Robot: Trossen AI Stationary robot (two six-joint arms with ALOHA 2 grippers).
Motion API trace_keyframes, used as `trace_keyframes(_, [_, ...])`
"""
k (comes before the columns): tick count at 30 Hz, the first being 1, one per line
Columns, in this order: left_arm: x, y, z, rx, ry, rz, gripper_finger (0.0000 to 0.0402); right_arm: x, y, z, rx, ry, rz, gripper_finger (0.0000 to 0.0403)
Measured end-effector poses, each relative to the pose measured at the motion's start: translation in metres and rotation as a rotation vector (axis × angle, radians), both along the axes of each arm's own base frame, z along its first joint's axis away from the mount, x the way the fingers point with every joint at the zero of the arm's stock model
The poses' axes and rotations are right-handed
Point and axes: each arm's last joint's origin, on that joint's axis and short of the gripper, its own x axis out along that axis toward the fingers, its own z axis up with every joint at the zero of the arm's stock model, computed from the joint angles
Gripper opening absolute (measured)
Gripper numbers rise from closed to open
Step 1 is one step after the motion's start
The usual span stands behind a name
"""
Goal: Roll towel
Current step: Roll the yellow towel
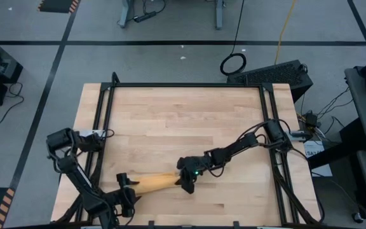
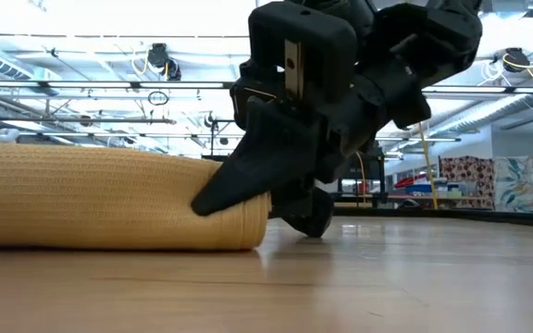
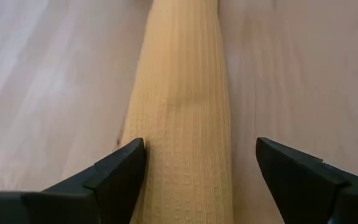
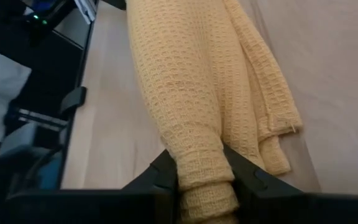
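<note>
Wooden tabletop (image 1: pixel 189 121) is carrying the towel (image 1: pixel 156 183), which is lying rolled into a long mustard-yellow tube near the front edge, left of centre. Its loose outer flap is showing along one side in the right wrist view. Reaching in from the right, the right gripper (image 1: pixel 187 180) is pinching the roll's right end, its fingers (image 4: pixel 164 173) pressing into the cloth from both sides. At the roll's left end, the left gripper (image 1: pixel 127 191) is straddling the towel with its fingers (image 3: pixel 120 167) spread wide, one just beside the cloth, the other apart from it.
</note>
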Motion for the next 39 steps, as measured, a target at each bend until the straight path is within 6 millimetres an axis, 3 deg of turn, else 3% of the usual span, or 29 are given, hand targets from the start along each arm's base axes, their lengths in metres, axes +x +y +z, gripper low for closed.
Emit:
trace_keyframes(6, [0.006, 0.002, -0.005, -0.008, 0.024, 0.022, 0.0248, 0.002, -0.007, 0.000, 0.077, 0.038, -0.013, 0.0069])
trace_keyframes(14, [0.008, 0.004, -0.005, -0.016, 0.055, 0.033, 0.0050, 0.001, -0.007, -0.001, 0.053, 0.025, 0.053, 0.0079])
trace_keyframes(16, [0.008, 0.004, -0.005, -0.039, 0.064, 0.050, 0.0023, 0.000, -0.006, 0.003, -0.002, -0.016, 0.105, 0.0093])
trace_keyframes(21, [0.008, 0.005, -0.002, -0.115, 0.091, 0.102, 0.0041, -0.005, -0.005, 0.022, -0.142, -0.104, 0.230, 0.0154])
trace_keyframes(27, [0.009, 0.008, 0.013, -0.181, 0.084, 0.121, 0.0032, -0.014, 0.009, 0.064, -0.397, -0.287, 0.323, 0.0211])
trace_keyframes(33, [0.019, 0.017, 0.026, -0.251, 0.081, 0.162, 0.0028, -0.021, 0.049, 0.077, -0.614, -0.527, 0.366, 0.0210])
trace_keyframes(39, [0.033, 0.028, 0.024, -0.302, 0.177, 0.220, 0.0027, -0.021, 0.068, 0.061, -0.822, -0.602, 0.351, 0.0176])
